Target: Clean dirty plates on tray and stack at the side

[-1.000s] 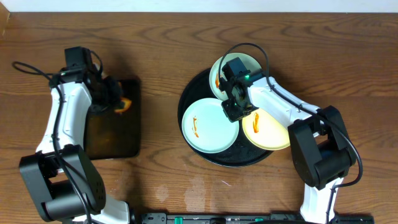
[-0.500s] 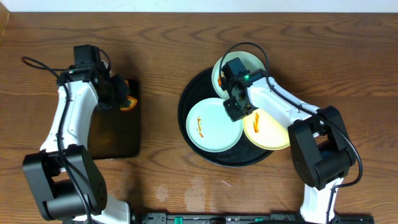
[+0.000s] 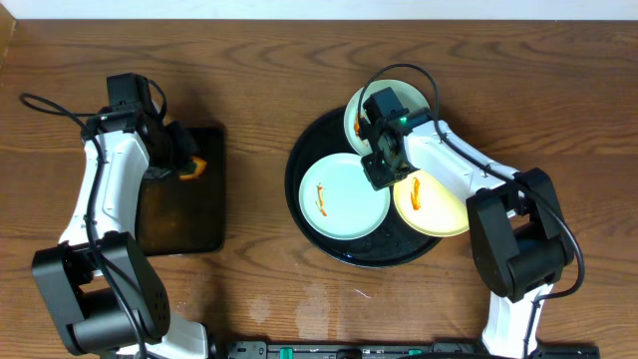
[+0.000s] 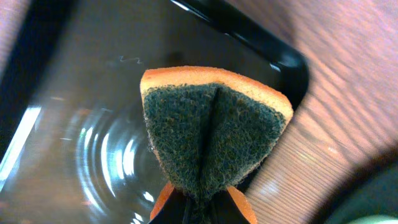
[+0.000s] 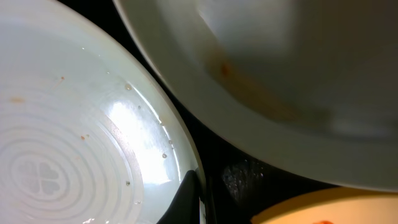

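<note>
The round black tray (image 3: 315, 141) holds three dirty plates, each with an orange smear. One mint-blue plate (image 3: 344, 196) lies at the front left and a yellow one (image 3: 434, 204) at the front right. The third plate (image 3: 371, 108) at the back is partly hidden by my right arm. My right gripper (image 3: 382, 172) is shut on the right rim of the front mint-blue plate (image 5: 68, 143); its dark finger (image 5: 186, 196) lies on the plate's inner edge. My left gripper (image 4: 202, 202) is shut on a folded sponge (image 4: 211, 124), orange with a dark green scouring face, over the rectangular tray.
A smaller black rectangular tray (image 3: 179, 214) lies at the left, its glossy floor (image 4: 74, 124) under the sponge (image 3: 191, 166). Brown wooden tabletop (image 3: 259, 90) surrounds both trays. In the right wrist view the back plate (image 5: 280, 62) and the yellow plate's edge (image 5: 323, 210) crowd the gripper.
My right gripper has closed on the mint-blue plate's rim and the plate has shifted slightly right. My left arm swung the sponge a little right, then back left over the rectangular tray.
</note>
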